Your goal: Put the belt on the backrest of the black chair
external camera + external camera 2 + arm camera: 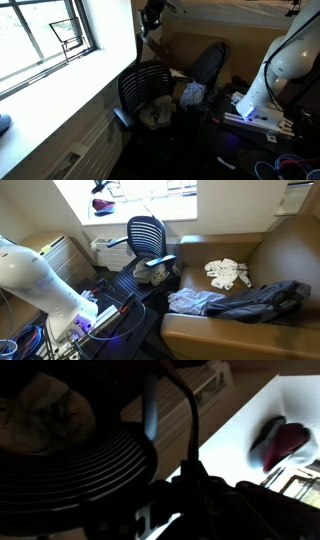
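The black chair (150, 88) with a curved ribbed backrest stands by the window wall; it also shows in an exterior view (147, 235). My gripper (151, 20) is high above the backrest and shut on the belt (138, 50), a thin dark strap that hangs down toward the backrest's top edge. In the wrist view the gripper (192, 478) is a dark silhouette. The belt (192, 415) runs from its jaws past the ribbed backrest (80, 465). The jaws themselves are in deep shadow.
A dark backpack lies near the ribbed chair. A brown sofa (250, 280) holds clothes (240, 300). The robot base (285, 60) and cables sit on a dark stand. A red-dark object (280, 440) lies on the bright windowsill.
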